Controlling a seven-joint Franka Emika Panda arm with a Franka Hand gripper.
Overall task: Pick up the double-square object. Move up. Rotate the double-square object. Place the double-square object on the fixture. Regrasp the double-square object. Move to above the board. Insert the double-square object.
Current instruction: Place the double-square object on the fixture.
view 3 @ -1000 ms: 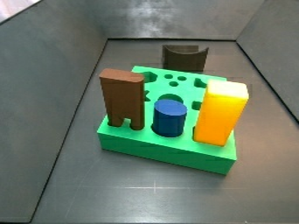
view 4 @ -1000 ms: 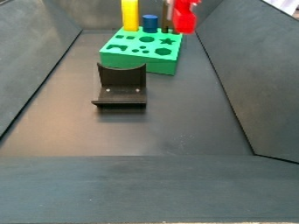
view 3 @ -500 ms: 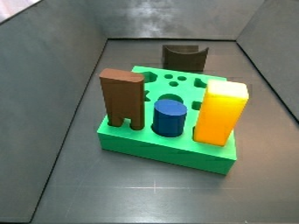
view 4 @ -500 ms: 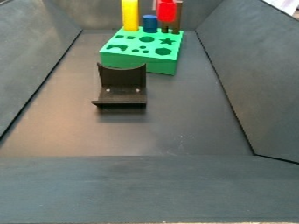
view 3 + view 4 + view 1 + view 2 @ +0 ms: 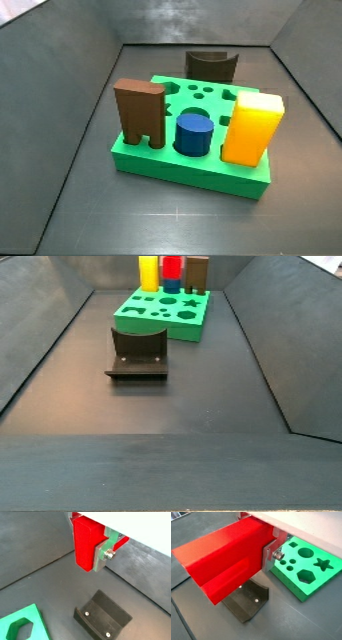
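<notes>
Both wrist views show the pincer (image 5: 100,549) clamping the double-square object (image 5: 228,562) (no readable markings) above the fixture (image 5: 101,618).

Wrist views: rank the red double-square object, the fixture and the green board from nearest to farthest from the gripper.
1. The double-square object: held between the fingers of the gripper.
2. The fixture: on the floor just under the piece.
3. The board: off to the side, beyond the fixture.

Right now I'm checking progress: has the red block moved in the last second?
Yes. The red block, held in the gripper, has shifted left in a side view, toward the yellow block.
</notes>
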